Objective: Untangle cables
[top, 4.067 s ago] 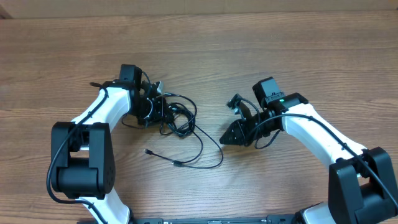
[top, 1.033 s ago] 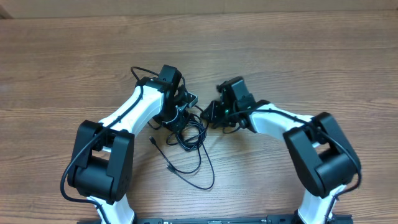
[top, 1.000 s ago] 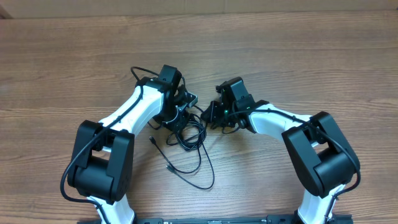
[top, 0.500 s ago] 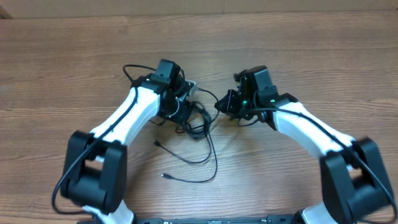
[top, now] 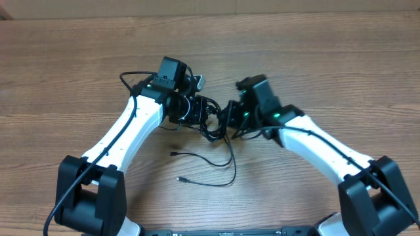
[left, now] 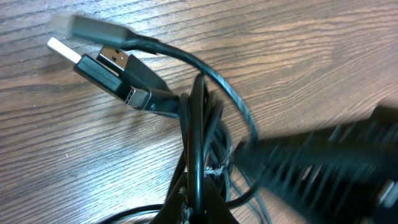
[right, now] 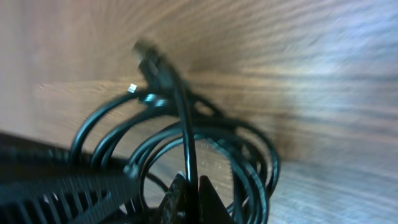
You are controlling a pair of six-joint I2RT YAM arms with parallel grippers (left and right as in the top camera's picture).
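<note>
A wooden table (top: 328,59) was seen from above, with two white-and-black robot arms (top: 131,131) reaching in toward its middle. The cables (top: 211,126), thin and black, were bunched in a knot near the table's centre, between the two grippers. From the knot, two loose strands trailed toward the near edge, each ending in a small plug (top: 174,153) on the wood. The left gripper (left: 198,200) was clamped on a strand of the bundle, its tips pinched together around the cord. Just past them, a cluster of USB plugs (left: 106,61) with silver ends showed against the wood grain. The right gripper (right: 186,198) was likewise pinched closed on a single strand, which rose from its tips to a plug end, with several loops of cord behind it. That wrist view was blurred, so which cable the strand belonged to could not be told. The two grippers sat near each other on opposite sides of the knot.
</note>
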